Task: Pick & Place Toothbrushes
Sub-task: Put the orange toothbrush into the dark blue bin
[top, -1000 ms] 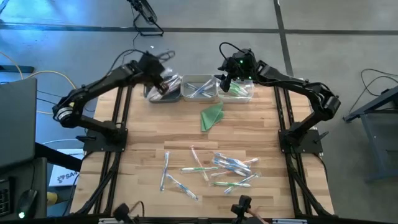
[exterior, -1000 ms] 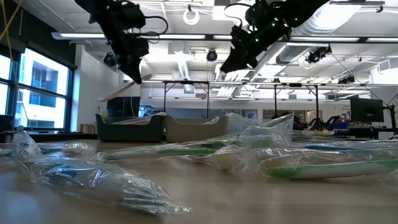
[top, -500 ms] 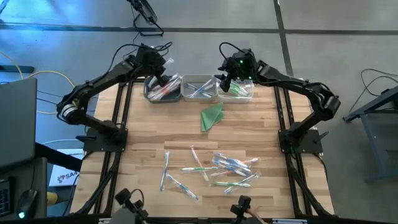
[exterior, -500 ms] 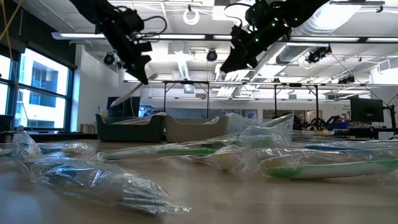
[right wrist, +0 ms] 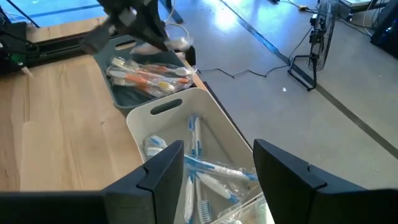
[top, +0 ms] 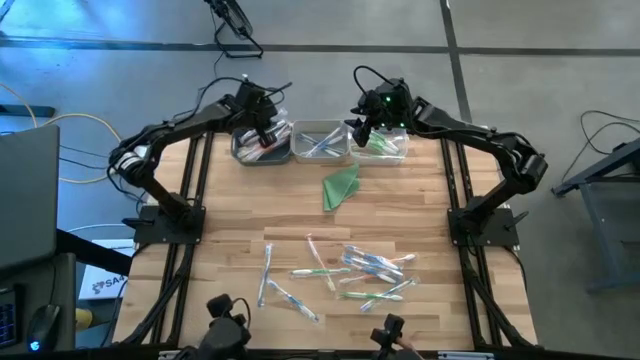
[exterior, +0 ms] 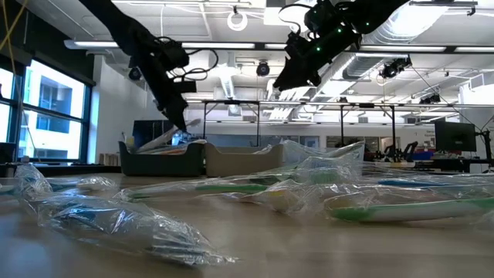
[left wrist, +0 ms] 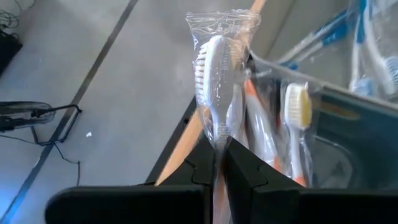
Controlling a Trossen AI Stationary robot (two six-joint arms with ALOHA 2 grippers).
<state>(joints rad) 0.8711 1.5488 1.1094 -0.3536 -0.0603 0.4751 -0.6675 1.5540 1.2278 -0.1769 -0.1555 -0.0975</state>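
I saw a wrapped toothbrush (left wrist: pixel 214 93) clamped in the left gripper (left wrist: pixel 219 163), its long axis running up the left wrist frame with the bristle head uppermost inside clear film. In the high view that gripper (top: pixel 262 122) hung over the dark bin (top: pixel 262 148) at upper left of the table (top: pixel 230 215); the wrist views also showed orange-handled brushes (left wrist: pixel 264 140) lying in it. The right gripper (top: pixel 362 128) hovered, jaws wide and empty, near the white bin (right wrist: pixel 180 109) of blue brushes. Loose toothbrushes (top: pixel 345 272) lay scattered, at mixed angles, lower centre. A green cloth (top: pixel 341 186) sat mid-table. I could read no writing.
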